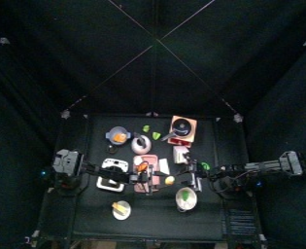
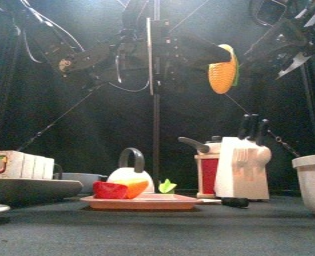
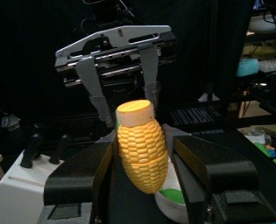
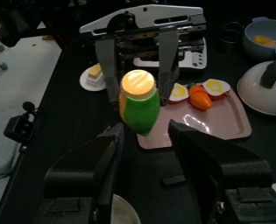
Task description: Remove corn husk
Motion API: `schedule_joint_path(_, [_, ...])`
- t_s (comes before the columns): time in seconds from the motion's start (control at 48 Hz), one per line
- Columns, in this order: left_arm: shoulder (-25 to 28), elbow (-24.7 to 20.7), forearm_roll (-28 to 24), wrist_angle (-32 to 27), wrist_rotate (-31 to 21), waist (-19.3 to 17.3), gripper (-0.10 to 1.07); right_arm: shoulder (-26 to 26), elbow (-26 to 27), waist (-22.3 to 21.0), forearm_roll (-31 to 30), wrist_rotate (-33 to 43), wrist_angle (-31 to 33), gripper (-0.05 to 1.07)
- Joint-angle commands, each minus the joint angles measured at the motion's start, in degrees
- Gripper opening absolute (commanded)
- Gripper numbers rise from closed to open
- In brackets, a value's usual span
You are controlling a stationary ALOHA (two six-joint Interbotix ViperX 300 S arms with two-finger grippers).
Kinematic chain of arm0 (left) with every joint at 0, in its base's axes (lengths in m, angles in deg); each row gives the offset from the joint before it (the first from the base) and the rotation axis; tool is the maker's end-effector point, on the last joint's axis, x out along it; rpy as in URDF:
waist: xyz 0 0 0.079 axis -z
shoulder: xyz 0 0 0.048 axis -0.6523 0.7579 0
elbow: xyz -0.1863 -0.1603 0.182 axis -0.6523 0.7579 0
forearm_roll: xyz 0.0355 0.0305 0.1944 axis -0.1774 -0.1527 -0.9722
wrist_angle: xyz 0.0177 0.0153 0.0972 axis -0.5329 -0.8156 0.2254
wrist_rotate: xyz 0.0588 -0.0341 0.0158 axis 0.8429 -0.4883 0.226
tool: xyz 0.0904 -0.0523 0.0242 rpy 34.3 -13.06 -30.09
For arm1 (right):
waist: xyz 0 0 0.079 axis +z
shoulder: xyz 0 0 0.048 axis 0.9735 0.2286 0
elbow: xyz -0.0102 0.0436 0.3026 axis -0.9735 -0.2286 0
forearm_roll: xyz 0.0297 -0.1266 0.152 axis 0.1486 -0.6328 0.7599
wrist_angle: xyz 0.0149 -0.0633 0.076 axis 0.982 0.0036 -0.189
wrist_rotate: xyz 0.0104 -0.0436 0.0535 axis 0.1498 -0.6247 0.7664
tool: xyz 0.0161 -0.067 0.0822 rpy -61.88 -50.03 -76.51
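An ear of corn [image 3: 141, 147] with bare yellow kernels hangs high above the table, also seen as the corn [image 2: 223, 70] in the front view. My left gripper [image 3: 146, 156] is open around its near end. Green husk [image 4: 140, 112] still covers the side that faces the right wrist camera, and a green strip of husk [image 2: 233, 62] shows along one edge in the front view. My right gripper [image 4: 150, 133] is open, with its jaws spread on either side of the corn's cut end and not pressing on it. The left wrist view shows the right gripper [image 3: 130, 98] the same way.
On the table below stand a pink tray [image 2: 140, 203] with toy food, a kettle behind it, a white knife block [image 2: 243, 165], a white bowl [image 2: 313, 185] at the right edge and a dish rack [image 2: 20, 165] at the left. A red-and-white box [image 1: 184, 126] sits at the back.
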Motion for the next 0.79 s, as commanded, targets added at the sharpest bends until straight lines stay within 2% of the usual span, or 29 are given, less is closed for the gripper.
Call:
schedule_joint_path(0.0, [-0.7, -1.67, 0.0, 0.44, 0.09, 0.18, 0.67, 0.18, 1.76, -0.26, 0.35, 0.0, -0.35, 0.82])
schedule_joint_path(0.333, [-0.26, -2.64, 0.0, 0.44, 0.09, 0.09, 0.67, 2.9, 3.16, -0.35, -0.62, 0.0, -2.99, 0.82])
schedule_joint_path(0.771, [0.0, -2.9, 0.0, 0.44, 0.09, 0.09, 0.67, 4.31, 3.78, -0.79, -0.53, 0.09, -2.9, 0.8])
